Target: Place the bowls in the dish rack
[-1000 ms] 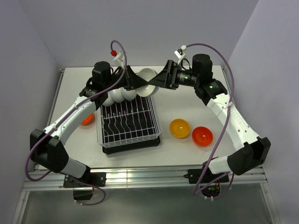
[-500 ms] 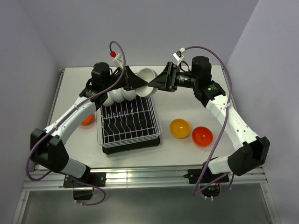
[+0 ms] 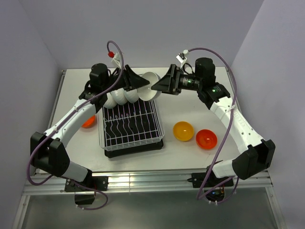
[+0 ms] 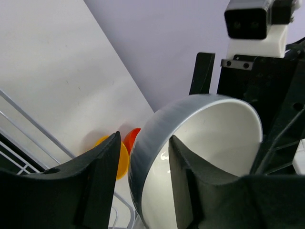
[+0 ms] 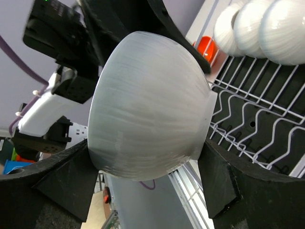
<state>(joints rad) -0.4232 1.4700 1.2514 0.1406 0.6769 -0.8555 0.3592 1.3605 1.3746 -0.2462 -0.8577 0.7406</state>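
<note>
One white bowl (image 3: 151, 80) hangs on its side above the far right corner of the dish rack (image 3: 133, 125), with an arm on either side of it. The right end effector (image 3: 155, 88) grips it from the outside, a finger pressed against each side of the rounded wall. The left end effector (image 3: 144, 85) straddles the rim with its jaws parted. One finger sits inside the bowl, and the other stands just off the outer wall with a thin gap showing.

Directly below and to the left, three white bowls (image 3: 120, 97) stand on edge in a row along the rack's far end, touching one another. The left arm (image 3: 76, 117) crosses above the rack's far left corner and partly hides a red-orange bowl (image 3: 88, 123) on the counter (image 3: 190, 105) beside the rack. On the counter to the right of the rack, a yellow-orange bowl (image 3: 183, 130) and a red bowl (image 3: 206, 139) sit upright, nearly touching.
</note>
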